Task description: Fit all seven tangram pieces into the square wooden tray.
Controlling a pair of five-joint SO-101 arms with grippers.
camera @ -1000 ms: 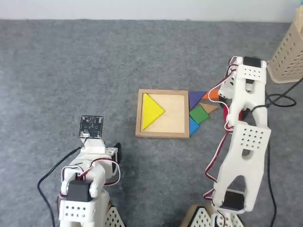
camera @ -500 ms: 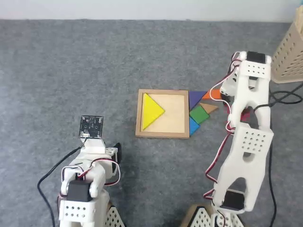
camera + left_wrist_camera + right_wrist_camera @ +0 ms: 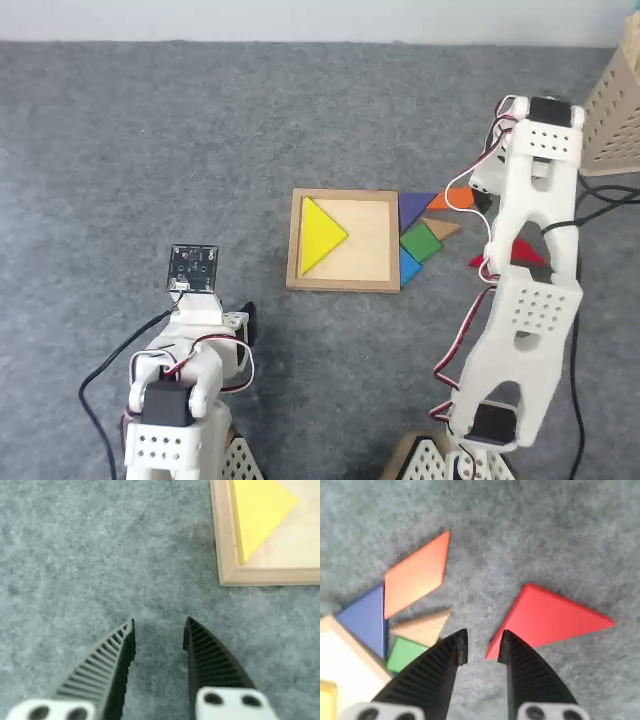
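Wooden tray (image 3: 343,285) on grey carpet, yellow triangle (image 3: 320,234) seated inside. Loose pieces (image 3: 422,240) clustered against the tray's side nearest the right arm. Red triangle (image 3: 550,617) lies apart from them. Right gripper (image 3: 481,647) narrowly parted, empty, at the red triangle's corner, possibly touching. Left gripper (image 3: 158,630) parted, empty, near a tray corner.

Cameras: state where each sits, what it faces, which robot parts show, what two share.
High view: fixed overhead, looking down on tray, left arm, right arm.
Left wrist view: on left arm, facing tray corner; left gripper shows.
Right wrist view: on right arm, facing red triangle; right gripper shows.
Shared, high and left wrist: yellow triangle.
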